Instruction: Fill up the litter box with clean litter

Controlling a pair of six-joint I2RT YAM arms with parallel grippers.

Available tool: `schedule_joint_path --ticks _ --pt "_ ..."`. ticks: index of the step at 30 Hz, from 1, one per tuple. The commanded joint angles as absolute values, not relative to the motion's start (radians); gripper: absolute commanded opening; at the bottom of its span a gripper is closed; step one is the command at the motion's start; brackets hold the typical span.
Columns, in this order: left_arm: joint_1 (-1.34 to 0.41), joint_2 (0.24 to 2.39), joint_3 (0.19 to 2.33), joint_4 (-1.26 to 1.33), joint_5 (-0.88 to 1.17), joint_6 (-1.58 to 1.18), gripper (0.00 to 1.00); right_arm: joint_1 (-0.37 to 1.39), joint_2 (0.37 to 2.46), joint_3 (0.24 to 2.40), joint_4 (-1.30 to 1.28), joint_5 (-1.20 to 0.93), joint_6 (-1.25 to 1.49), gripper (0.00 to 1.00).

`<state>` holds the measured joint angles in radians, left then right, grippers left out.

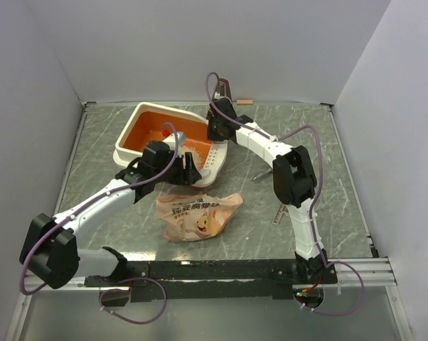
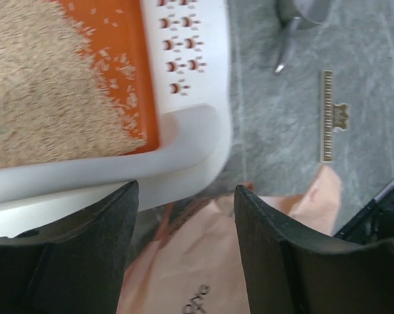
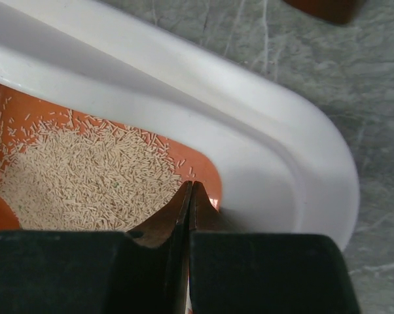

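Clerk: Item one, the litter box?
Checker: The litter box [image 1: 132, 145] sat on the table [image 1: 321, 149], left of centre toward the far side. It was cream-white outside and orange inside, with its slotted rim at the near right.

Clerk: Contents?
Checker: The clean litter [image 3: 86, 186] lay in a loose pale heap on the orange floor, with stray granules around it.

Clerk: Left gripper?
Checker: The left gripper [image 2: 184, 196] hung over the box's near rim and a tan bag [image 1: 198, 217]. Its jaws stood well apart and held nothing.

Clerk: Right gripper?
Checker: The right gripper [image 3: 191, 188] hung inside the box's far corner, just beside the heap. Its fingers were pressed together and held nothing visible.
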<state>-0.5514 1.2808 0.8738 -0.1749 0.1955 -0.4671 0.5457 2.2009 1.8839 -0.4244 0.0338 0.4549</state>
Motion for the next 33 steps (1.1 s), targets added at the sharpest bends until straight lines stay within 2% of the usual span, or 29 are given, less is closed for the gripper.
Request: schedule_joint_path --ticks 1,3,6,7,9,10,13,17,23,28,33 --pt "-0.613 1.27 0.952 -0.101 0.181 -0.499 0.65 0.526 2.114 1.836 -0.467 0.075 0.38 0.0" --pt "-0.629 1.263 0.98 -0.139 0.16 -0.486 0.65 0.528 2.053 1.786 -0.433 0.043 0.367 0.0" --pt "-0.643 1.238 1.046 -0.227 0.129 -0.46 0.66 0.532 1.956 1.747 -0.403 0.006 0.338 0.1" --pt "-0.641 1.227 1.077 -0.253 0.115 -0.454 0.67 0.537 1.927 1.737 -0.402 0.005 0.33 0.19" --pt "-0.643 1.178 1.1 -0.311 0.05 -0.431 0.7 0.541 1.835 1.694 -0.405 -0.055 0.311 0.31" --pt "-0.643 1.157 1.109 -0.362 0.016 -0.423 0.71 0.543 1.804 1.675 -0.408 -0.076 0.308 0.42" --pt "-0.643 1.065 1.105 -0.498 -0.089 -0.425 0.73 0.552 1.686 1.603 -0.448 -0.1 0.299 0.51" --pt "-0.641 0.922 1.054 -0.645 -0.201 -0.605 0.77 0.568 1.504 1.423 -0.428 -0.092 0.322 0.55" --pt "-0.641 0.644 0.902 -0.667 -0.114 -0.964 0.82 0.595 1.329 1.249 -0.388 -0.081 0.347 0.56" --pt "-0.641 0.448 0.729 -0.604 -0.058 -1.216 0.83 0.643 1.273 1.178 -0.377 -0.084 0.342 0.57" --pt "-0.641 0.282 0.586 -0.624 -0.101 -1.377 0.81 0.664 1.243 1.143 -0.374 -0.087 0.336 0.57"
